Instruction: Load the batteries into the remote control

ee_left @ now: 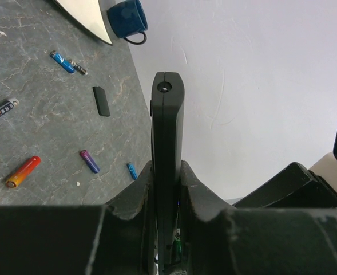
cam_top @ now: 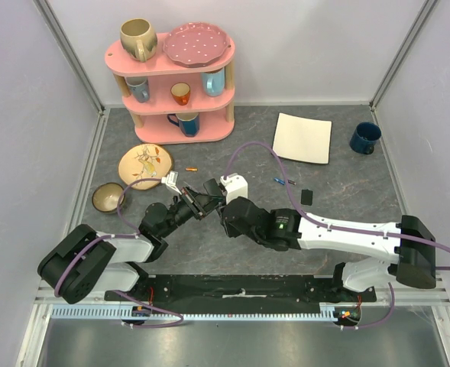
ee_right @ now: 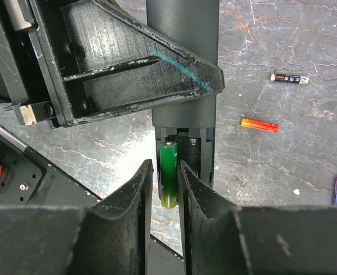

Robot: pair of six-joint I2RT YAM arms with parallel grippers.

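Left end effector (ee_left: 167, 172): clamped on remote control (ee_left: 167, 114).
Right end effector (ee_right: 165, 169): jaws slightly apart around green battery (ee_right: 168, 183) in remote control.
Risk: battery looks half-seated; a withdrawing finger could drag it out.

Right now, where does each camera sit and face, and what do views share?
Top external: above, behind the robot, looking down on the table; left arm and right arm show.
Left wrist: looks along the left gripper, shut on the remote control.
Right wrist: looks down past the right gripper at the green battery.
Shared: both wrist views show the remote control and red-orange battery.
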